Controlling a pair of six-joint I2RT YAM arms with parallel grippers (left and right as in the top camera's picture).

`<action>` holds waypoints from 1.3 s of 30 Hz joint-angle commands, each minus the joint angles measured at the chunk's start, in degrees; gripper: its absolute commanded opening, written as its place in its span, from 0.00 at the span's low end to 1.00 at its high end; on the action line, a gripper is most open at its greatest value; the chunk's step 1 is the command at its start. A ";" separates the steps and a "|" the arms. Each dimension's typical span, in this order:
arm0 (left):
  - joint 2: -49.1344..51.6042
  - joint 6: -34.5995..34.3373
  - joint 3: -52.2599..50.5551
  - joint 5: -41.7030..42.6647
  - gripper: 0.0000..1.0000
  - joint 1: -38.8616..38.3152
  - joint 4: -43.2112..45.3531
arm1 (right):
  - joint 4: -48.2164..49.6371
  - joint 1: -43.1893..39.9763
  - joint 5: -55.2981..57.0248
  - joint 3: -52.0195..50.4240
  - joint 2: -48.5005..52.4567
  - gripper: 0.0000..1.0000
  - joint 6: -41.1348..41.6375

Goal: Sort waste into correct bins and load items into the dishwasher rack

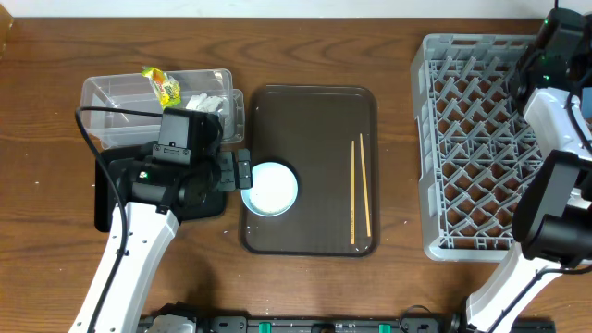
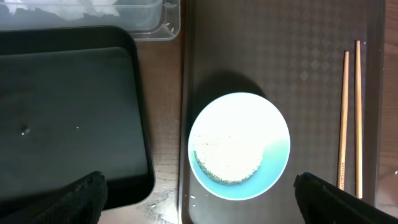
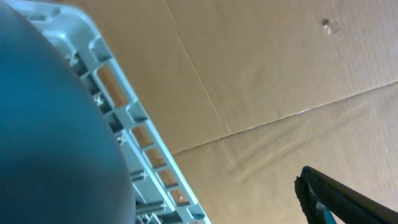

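Hangs with left gripper (image 1: 244,173) spread wide just left of the bowl (image 1: 271,188), rice (image 2: 227,158) inside, right arm (image 1: 558,109) well beyond it.

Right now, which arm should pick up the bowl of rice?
Left. The left gripper is open well above the rim of the light-blue bowl on the brown tray; the right gripper is far off, over the back corner of the dishwasher rack.

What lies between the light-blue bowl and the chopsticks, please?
Only bare brown tray lies between the bowl and chopsticks; the left wrist view shows it.
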 commanded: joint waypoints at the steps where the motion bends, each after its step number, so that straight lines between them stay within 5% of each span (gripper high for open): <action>1: 0.11 -0.72 -0.26 -0.50 0.99 0.13 -0.04 | -6.16 2.40 -7.96 0.33 -5.64 0.98 3.52; 10: 0.11 -0.70 -0.26 -0.50 0.99 0.13 -0.09 | -30.18 4.09 -54.14 0.35 -10.49 0.98 20.76; 19: 0.31 -0.76 -0.26 -0.26 0.99 -0.07 2.32 | -41.42 6.47 -79.67 0.35 -12.46 0.88 31.74; 29: 6.43 -0.76 -0.26 -0.31 0.99 -7.26 7.41 | -48.92 17.84 -81.24 0.33 -12.52 0.89 32.09; 39: 18.73 -0.76 -0.26 -0.31 0.99 -16.31 8.33 | -52.24 20.83 -81.26 0.33 -12.52 0.87 32.13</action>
